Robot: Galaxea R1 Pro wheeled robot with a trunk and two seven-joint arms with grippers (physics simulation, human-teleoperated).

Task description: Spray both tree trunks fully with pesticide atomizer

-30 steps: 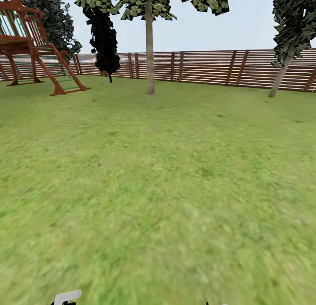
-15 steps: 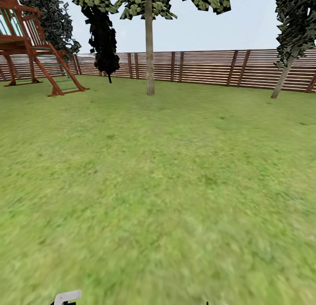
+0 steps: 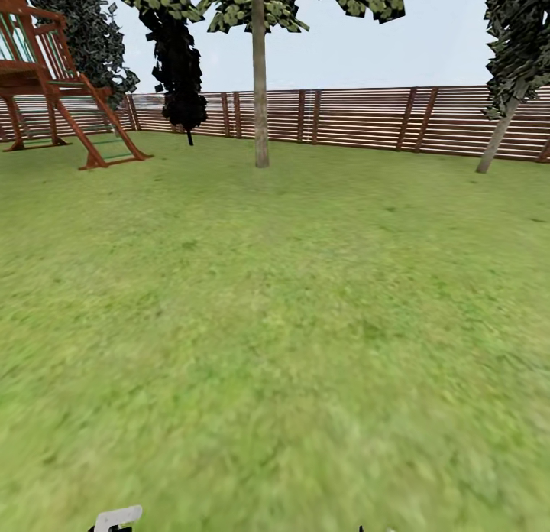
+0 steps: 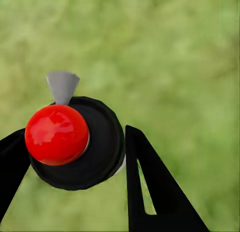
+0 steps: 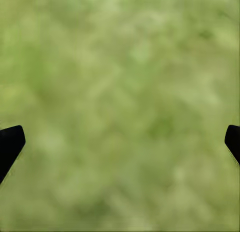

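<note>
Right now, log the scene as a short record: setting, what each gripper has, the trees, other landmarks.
setting: grass lawn enclosed by a slatted wooden fence
left gripper: shut on the pesticide atomizer, red dot on top
right gripper: open, holding nothing, over grass
trees: one upright trunk straight ahead, one leaning trunk far right, both by the fence
spray on trunks: none that can be made out from this far
other landmarks: wooden play frame at far left, dark shrub beside it
</note>
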